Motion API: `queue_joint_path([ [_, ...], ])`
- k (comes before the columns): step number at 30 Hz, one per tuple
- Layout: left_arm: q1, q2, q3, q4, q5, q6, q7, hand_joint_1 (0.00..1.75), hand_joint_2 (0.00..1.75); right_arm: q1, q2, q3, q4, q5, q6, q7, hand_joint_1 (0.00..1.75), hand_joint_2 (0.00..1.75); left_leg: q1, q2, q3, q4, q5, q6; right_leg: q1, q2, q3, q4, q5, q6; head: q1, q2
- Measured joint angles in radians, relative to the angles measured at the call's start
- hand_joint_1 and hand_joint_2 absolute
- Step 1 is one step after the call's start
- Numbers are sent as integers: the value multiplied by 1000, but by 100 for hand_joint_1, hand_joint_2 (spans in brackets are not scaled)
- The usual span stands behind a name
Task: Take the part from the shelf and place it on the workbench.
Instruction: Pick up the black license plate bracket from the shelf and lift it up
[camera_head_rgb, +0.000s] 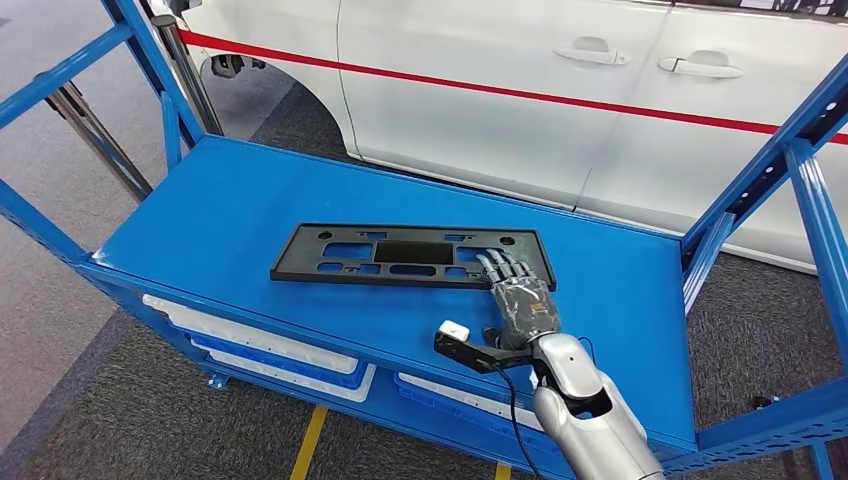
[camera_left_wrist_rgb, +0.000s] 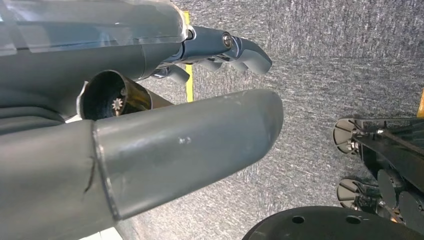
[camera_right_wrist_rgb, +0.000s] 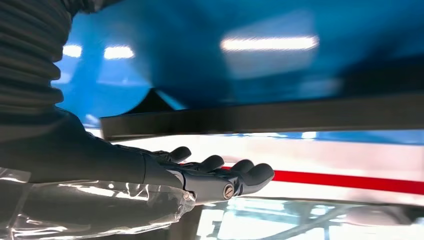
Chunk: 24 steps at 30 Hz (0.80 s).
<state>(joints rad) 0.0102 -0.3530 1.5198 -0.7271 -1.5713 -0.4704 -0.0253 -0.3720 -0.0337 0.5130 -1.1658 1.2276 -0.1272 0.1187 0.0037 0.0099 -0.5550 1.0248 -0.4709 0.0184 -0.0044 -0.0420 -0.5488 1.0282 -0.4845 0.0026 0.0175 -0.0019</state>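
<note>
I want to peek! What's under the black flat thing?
The black part lies flat on the blue shelf. The right hand's fingers hover above its right end. Anything beneath it is hidden.

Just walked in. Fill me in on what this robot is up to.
The robot's right hand reaches over a blue shelf, its fingers hovering above the right end of a flat black license plate frame. The frame lies flat on the shelf top and is not lifted. The left hand hangs over grey carpet, holding nothing. A white car with a red stripe stands behind the shelf.
</note>
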Motion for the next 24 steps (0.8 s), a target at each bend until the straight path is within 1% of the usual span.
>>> queue_joint_path([
  [1,0,0,0,0,0,0,0,0,0,2,4,20,-15,-7,11,3,0,175,0,0,-1,0,0,0,0,0,-1,0,0,0,0,0],
  [2,0,0,0,0,0,0,0,0,0,2,9,39,-26,-16,20,8,10,175,0,0,-2,0,0,0,1,0,-2,0,0,0,0,0],
  [3,0,0,0,0,0,0,0,0,0,-1,16,57,-32,-24,29,13,44,175,0,0,-3,0,0,0,1,0,-2,0,0,0,0,0],
  [5,-1,0,-2,0,0,2,0,0,0,-15,37,85,-28,-35,38,23,128,175,0,0,-4,0,0,0,1,0,-4,1,0,0,0,0],
  [6,-3,0,-3,0,0,5,0,0,0,-26,50,98,-18,-38,37,26,161,175,0,0,-4,0,1,0,1,0,-5,1,0,0,0,0],
  [7,-5,0,-4,1,0,12,2,0,0,-39,64,112,-5,-41,32,28,168,175,0,0,-5,0,1,0,1,0,-5,1,0,0,0,0],
  [12,-12,3,-6,15,0,42,13,0,0,-81,115,166,53,-51,9,28,167,175,0,0,-6,0,1,-1,1,0,-6,1,0,0,0,0],
  [15,-15,4,-6,23,0,47,14,0,0,-93,130,188,72,-53,7,28,169,175,0,0,-7,0,1,-1,1,0,-7,1,0,0,0,0],
  [18,-16,5,-6,29,0,49,14,0,0,-101,140,201,83,-54,6,28,167,175,0,0,-7,0,1,-1,0,0,-8,1,0,0,0,0],
  [22,-16,6,-6,33,0,50,14,0,0,-105,146,213,95,-54,6,28,140,175,0,0,-8,0,1,-1,0,0,-8,1,0,0,0,0],
  [24,-16,6,-6,35,0,50,14,0,0,-106,148,215,99,-54,6,28,140,175,0,0,-8,0,1,-1,0,0,-8,1,0,0,0,0],
])
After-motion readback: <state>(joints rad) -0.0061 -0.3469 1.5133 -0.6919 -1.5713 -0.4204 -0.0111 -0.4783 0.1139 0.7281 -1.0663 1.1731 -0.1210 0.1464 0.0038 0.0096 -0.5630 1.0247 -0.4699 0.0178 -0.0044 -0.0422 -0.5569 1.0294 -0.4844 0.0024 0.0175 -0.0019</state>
